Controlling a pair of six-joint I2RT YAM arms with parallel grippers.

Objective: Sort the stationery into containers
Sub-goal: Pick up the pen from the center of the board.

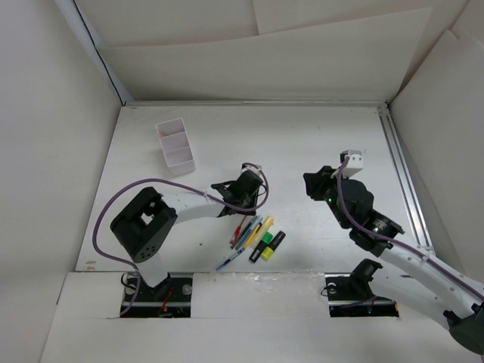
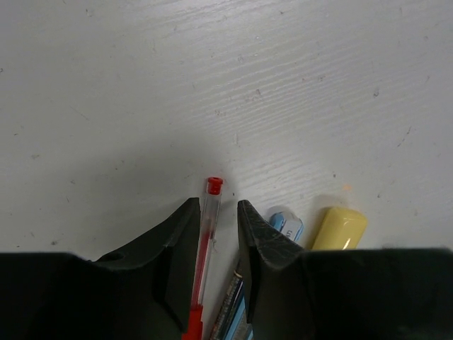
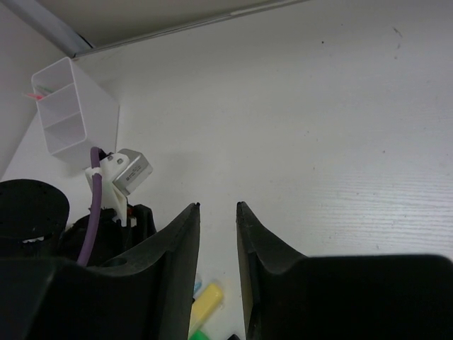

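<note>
**Left tool** (image 2: pixel 217 202), wrist view: the jaws are partly parted and lowered to the white surface (image 2: pixel 212 71), one on either side of a red pen (image 2: pixel 209 228). The pen lies flat between them, with its red cap just past the fingertips. A clear gap shows between the barrel and the right finger, so the pen is straddled, not clamped. Just right of that finger lie a blue-capped pen (image 2: pixel 285 224) and a thick yellow cap (image 2: pixel 340 228).

**Overhead view:** the rest of the stationery, including a green highlighter (image 1: pixel 276 240), is bunched just behind the left tool, nearer the arm bases. The divided white box (image 1: pixel 175 145) stands well apart, ahead and to this tool's left.

**Right tool** (image 3: pixel 218 205): the jaws are partly parted with nothing between them, and bare surface shows in the gap. The pile lies to its left.
</note>
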